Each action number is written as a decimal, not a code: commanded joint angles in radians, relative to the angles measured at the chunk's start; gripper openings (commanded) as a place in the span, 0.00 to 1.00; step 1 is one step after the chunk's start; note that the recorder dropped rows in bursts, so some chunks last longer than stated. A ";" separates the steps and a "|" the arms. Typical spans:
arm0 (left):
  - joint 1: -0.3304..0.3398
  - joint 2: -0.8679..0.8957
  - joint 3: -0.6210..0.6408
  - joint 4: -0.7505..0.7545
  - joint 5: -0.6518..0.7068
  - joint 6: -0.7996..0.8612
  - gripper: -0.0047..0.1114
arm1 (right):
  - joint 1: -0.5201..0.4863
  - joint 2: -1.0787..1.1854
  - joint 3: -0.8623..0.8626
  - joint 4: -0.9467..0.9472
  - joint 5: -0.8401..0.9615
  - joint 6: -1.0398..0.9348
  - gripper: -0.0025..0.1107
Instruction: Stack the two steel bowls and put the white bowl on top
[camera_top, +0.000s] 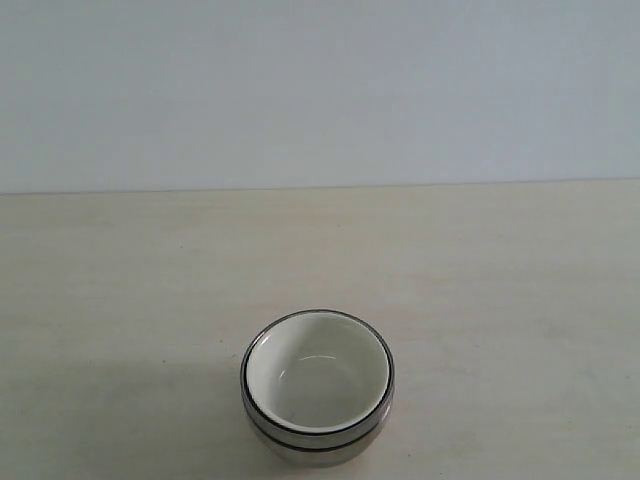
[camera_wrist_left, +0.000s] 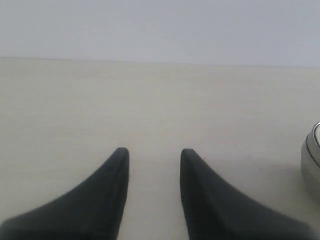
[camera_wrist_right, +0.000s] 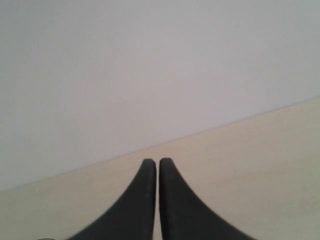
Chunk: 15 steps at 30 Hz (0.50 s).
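Observation:
The white bowl (camera_top: 318, 375) sits nested inside the steel bowls (camera_top: 300, 446), whose shiny rims ring it near the table's front edge in the exterior view. Neither arm shows in that view. In the left wrist view my left gripper (camera_wrist_left: 152, 152) is open over bare table, with nothing between its dark fingers; the side of the steel bowls (camera_wrist_left: 311, 162) peeks in at the frame's edge, apart from it. In the right wrist view my right gripper (camera_wrist_right: 158, 162) is shut with nothing in it, pointing toward the wall.
The pale wooden table (camera_top: 480, 280) stretches back to a plain light wall (camera_top: 320, 90). Nothing else stands on it in these views.

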 joint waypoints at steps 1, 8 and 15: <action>0.003 -0.003 0.004 -0.001 -0.007 0.003 0.32 | -0.003 -0.007 0.005 -0.002 0.002 0.003 0.02; 0.003 -0.003 0.004 -0.001 -0.007 0.003 0.32 | -0.003 -0.007 0.005 -0.002 0.002 0.003 0.02; 0.003 -0.003 0.004 -0.001 -0.007 0.003 0.32 | -0.003 -0.007 0.005 -0.005 0.023 0.003 0.02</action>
